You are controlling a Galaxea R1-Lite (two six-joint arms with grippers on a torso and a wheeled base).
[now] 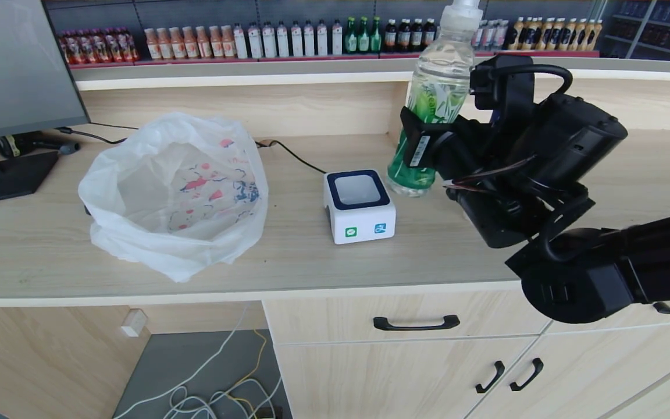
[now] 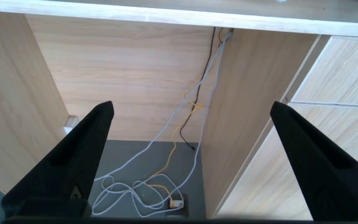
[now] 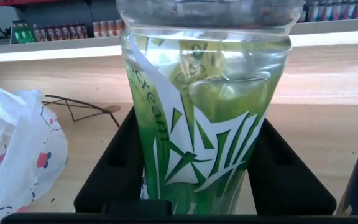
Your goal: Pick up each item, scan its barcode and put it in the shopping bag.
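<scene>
Here, the right gripper pinches a clear plastic bottle with a green label around its lower half, one jaw on each side. The bottle stands nearly upright just beside the white cube scanner with a dark-framed window, on the side away from the bag. Whether its base touches the pale wooden counter cannot be told. The white plastic shopping bag with red and blue print sits open on the counter. The left gripper hangs below counter level, jaws spread wide, above loose cables.
</scene>
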